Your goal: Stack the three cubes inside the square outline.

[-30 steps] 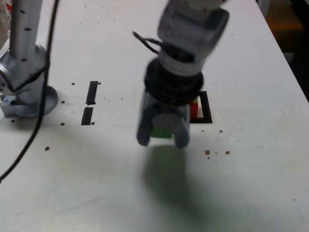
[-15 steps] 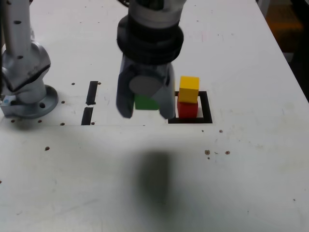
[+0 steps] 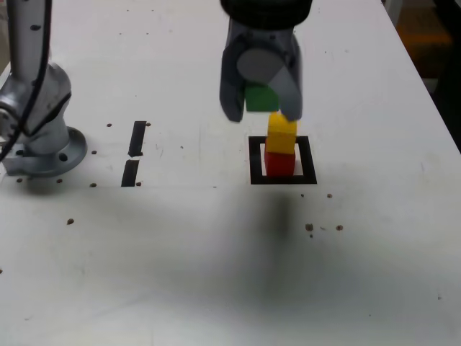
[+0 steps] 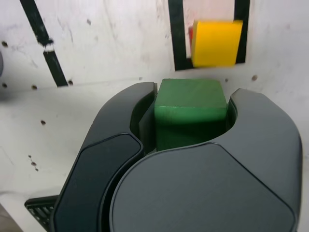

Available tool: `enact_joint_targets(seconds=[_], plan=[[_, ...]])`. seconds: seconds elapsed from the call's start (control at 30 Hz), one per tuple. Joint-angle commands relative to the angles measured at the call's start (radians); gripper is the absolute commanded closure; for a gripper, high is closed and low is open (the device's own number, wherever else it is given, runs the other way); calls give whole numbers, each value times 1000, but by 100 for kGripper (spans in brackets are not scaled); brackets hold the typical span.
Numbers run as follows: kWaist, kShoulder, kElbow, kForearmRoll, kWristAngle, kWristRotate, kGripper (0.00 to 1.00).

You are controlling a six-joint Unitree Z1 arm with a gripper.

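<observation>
Green cube (image 4: 190, 113) gripped in end effector (image 3: 261, 101); low or off-centre approach could knock yellow cube (image 3: 282, 133) off red cube (image 3: 279, 163), toppling stack.

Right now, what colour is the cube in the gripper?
Green, clearest in the wrist view.

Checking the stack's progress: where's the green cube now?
In the exterior view, the green cube is between the hand's fingers, above the yellow cube.
</observation>
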Motion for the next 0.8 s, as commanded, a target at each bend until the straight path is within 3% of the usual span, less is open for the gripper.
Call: enact_joint_targets(seconds=[0.0, 0.77], plan=[[16, 10, -4, -3, 2, 20, 95], [60, 107, 7, -82, -15, 75, 93]])
